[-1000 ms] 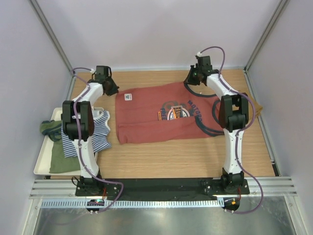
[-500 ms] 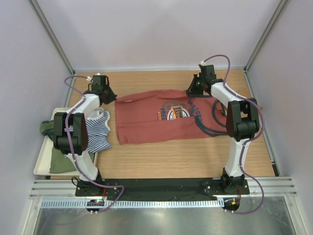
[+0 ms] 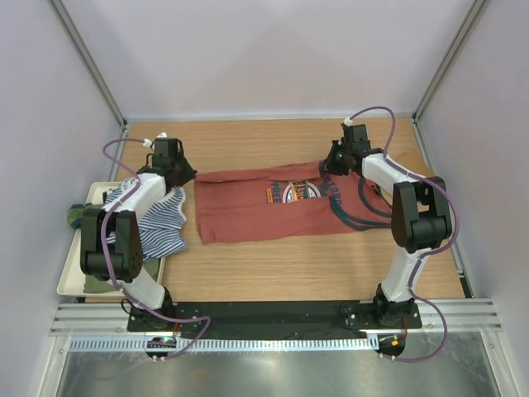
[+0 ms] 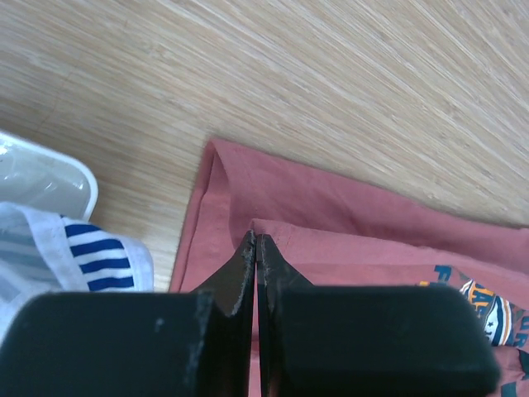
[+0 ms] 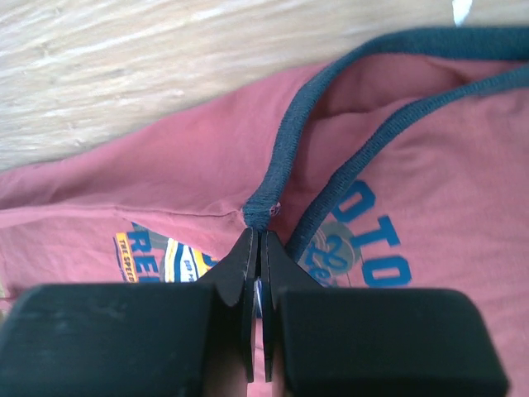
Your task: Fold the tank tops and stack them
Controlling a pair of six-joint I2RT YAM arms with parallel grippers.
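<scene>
Top view: rust-red tank top [image 3: 248, 217] lies spread sideways with its far edge doubled over toward the near side. Left gripper [image 3: 178, 172] is at its far-left corner and right gripper [image 3: 332, 169] at its underarm corner, one per end so the fold comes over evenly. Striped top [image 3: 161, 231] and olive top [image 3: 97, 277] sit left of it, on the tray [image 3: 68, 288].

Left wrist: fingers closed tight on the folded hem edge, probably only the upper layer.

Right wrist: fingers closed tight on the navy trim [image 5: 285, 141] at the armhole.

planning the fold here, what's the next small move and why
Probably draw both arms toward the near side together: the left gripper and right gripper are each shut on the far edge of the red top, folded over only part of the cloth beneath.
</scene>
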